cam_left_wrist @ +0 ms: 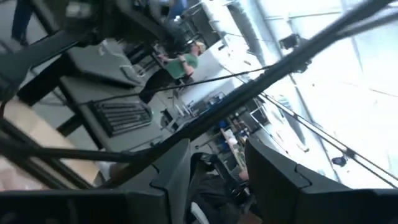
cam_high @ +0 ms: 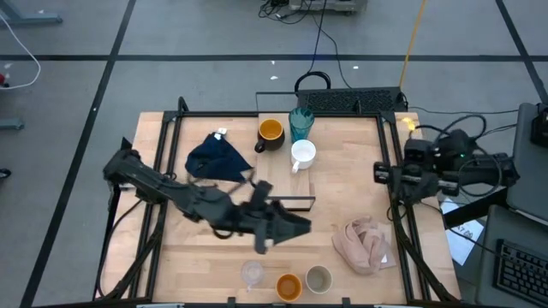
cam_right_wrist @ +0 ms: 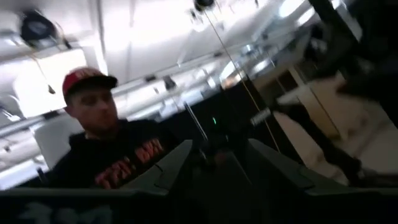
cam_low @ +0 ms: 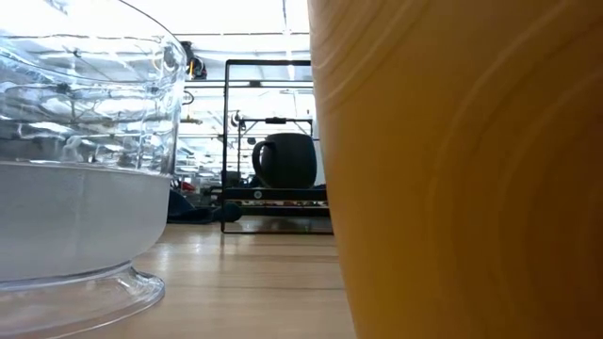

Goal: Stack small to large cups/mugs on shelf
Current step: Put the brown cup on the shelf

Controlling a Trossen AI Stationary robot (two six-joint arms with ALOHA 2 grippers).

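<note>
On the shelf (cam_high: 278,184), a light-wood board with a dark near edge, stand a black mug with an orange inside (cam_high: 270,133), a teal ribbed tumbler (cam_high: 300,123) and a white mug (cam_high: 302,155). A small clear glass (cam_high: 252,274), a small orange cup (cam_high: 288,285) and a small grey-beige cup (cam_high: 318,278) stand along the table's near edge. In the low view the glass (cam_low: 75,188) and the orange cup (cam_low: 462,169) loom close, with the black mug (cam_low: 285,160) far behind. My left gripper (cam_high: 291,224) (cam_left_wrist: 214,180) hovers open beside the shelf's near end. My right gripper (cam_high: 379,174) (cam_right_wrist: 217,168) is open at the table's right edge.
A dark navy cloth (cam_high: 218,158) lies left of the shelf and a pink-beige cloth (cam_high: 364,244) lies at the near right. A black frame (cam_high: 282,114) borders the table. A person in a red cap (cam_right_wrist: 87,81) shows beyond the table.
</note>
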